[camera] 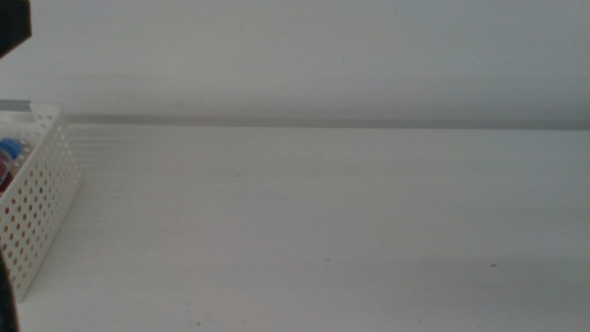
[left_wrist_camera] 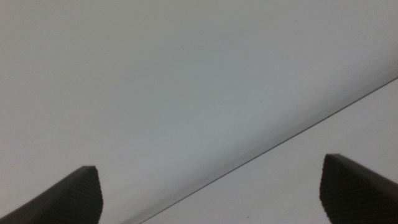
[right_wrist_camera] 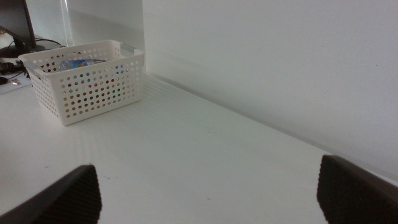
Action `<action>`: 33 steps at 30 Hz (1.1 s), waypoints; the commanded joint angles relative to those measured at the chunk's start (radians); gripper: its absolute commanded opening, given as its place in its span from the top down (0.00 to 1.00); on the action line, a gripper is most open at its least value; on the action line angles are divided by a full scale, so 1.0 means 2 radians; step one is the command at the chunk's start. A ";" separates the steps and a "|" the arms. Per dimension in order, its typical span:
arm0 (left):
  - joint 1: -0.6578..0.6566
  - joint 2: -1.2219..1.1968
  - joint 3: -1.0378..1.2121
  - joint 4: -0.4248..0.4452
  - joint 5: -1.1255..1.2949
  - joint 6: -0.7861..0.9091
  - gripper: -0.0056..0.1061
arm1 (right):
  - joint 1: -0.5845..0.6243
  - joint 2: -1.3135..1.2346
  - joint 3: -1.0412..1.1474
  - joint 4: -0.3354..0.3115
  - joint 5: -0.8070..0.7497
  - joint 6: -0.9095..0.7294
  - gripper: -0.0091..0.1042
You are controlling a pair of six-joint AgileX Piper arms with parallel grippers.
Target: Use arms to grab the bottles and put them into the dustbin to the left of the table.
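The white perforated dustbin point(camera: 35, 207) stands at the table's left edge and also shows in the right wrist view point(right_wrist_camera: 87, 81). Inside it I see the blue cap of the water bottle point(camera: 11, 149) and a bit of the red can point(camera: 5, 171); the water bottle's label shows over the rim in the right wrist view point(right_wrist_camera: 78, 63). The juice bottle is hidden. Part of an arm shows at the left edge of the middle view. My left gripper point(left_wrist_camera: 211, 186) is open and empty, facing the wall and the table's edge. My right gripper point(right_wrist_camera: 208, 186) is open and empty, above the table point(right_wrist_camera: 205, 168), far from the dustbin.
The white table point(camera: 332, 231) runs back to a pale wall point(camera: 304, 55). A dark part of the arm sits at the top left corner of the middle view. Dark equipment and cables point(right_wrist_camera: 15, 37) lie beyond the dustbin.
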 commanded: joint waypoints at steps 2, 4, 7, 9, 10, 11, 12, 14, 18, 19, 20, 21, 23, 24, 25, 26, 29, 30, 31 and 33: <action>-0.003 -0.002 0.004 -0.006 -0.012 -0.001 0.11 | 0.001 -0.003 0.005 -0.004 -0.005 0.000 0.10; -0.003 -0.002 0.004 -0.006 -0.019 -0.001 0.11 | 0.001 -0.003 0.005 -0.004 -0.005 0.000 0.10; -0.003 -0.002 0.004 -0.008 -0.032 -0.001 0.11 | 0.001 -0.003 0.005 -0.004 -0.005 0.000 0.10; -0.003 -0.002 0.004 -0.008 -0.044 -0.001 0.11 | 0.001 -0.003 0.005 -0.004 -0.005 0.000 0.10; -0.003 -0.002 0.004 -0.008 -0.049 -0.001 0.11 | 0.001 -0.003 0.005 -0.004 -0.005 0.000 0.10; -0.003 -0.002 0.004 -0.008 -0.055 -0.001 0.11 | 0.001 -0.003 0.005 -0.004 -0.005 0.000 0.10; -0.003 -0.002 0.004 -0.008 -0.059 -0.001 0.11 | 0.001 -0.003 0.005 -0.004 -0.005 0.000 0.10; -0.003 -0.002 0.004 -0.008 -0.064 -0.001 0.11 | 0.001 -0.003 0.005 -0.004 -0.005 0.000 0.10; -0.003 -0.002 0.004 -0.007 -0.064 -0.001 0.11 | 0.001 -0.003 0.005 -0.004 -0.005 0.000 0.10; -0.003 -0.002 0.004 -0.005 -0.064 -0.001 0.11 | 0.001 -0.003 0.005 -0.004 -0.005 0.000 0.10; -0.003 -0.002 0.004 0.002 -0.064 -0.001 0.11 | 0.001 -0.003 0.005 -0.004 -0.005 0.000 0.10; -0.003 -0.002 0.004 0.004 -0.064 -0.001 0.11 | 0.001 -0.003 0.005 -0.004 -0.005 0.000 0.10; -0.003 -0.002 0.004 0.005 -0.064 -0.001 0.11 | 0.001 -0.003 0.005 -0.004 -0.005 0.000 0.10; -0.003 -0.002 0.004 0.005 -0.064 -0.001 0.11 | 0.001 -0.003 0.005 -0.004 -0.005 0.000 0.10; -0.003 -0.002 0.004 0.005 -0.064 -0.001 0.11 | 0.001 -0.003 0.005 -0.004 -0.005 0.000 0.10; -0.003 -0.008 0.010 0.004 -0.071 -0.001 0.11 | 0.001 -0.003 0.008 -0.010 -0.005 0.000 0.10; 0.013 -0.020 0.034 -0.004 -0.096 -0.001 0.11 | 0.000 -0.003 0.015 -0.048 -0.006 0.000 0.10; 0.024 -0.028 0.048 -0.003 -0.109 -0.001 0.11 | -0.001 -0.003 0.018 -0.053 -0.010 0.000 0.10; 0.033 -0.035 0.061 -0.001 -0.117 -0.001 0.11 | -0.001 -0.003 0.024 -0.053 -0.020 0.000 0.10; 0.060 -0.056 0.098 -0.003 -0.132 -0.001 0.11 | -0.001 -0.003 0.038 -0.052 -0.045 0.000 0.10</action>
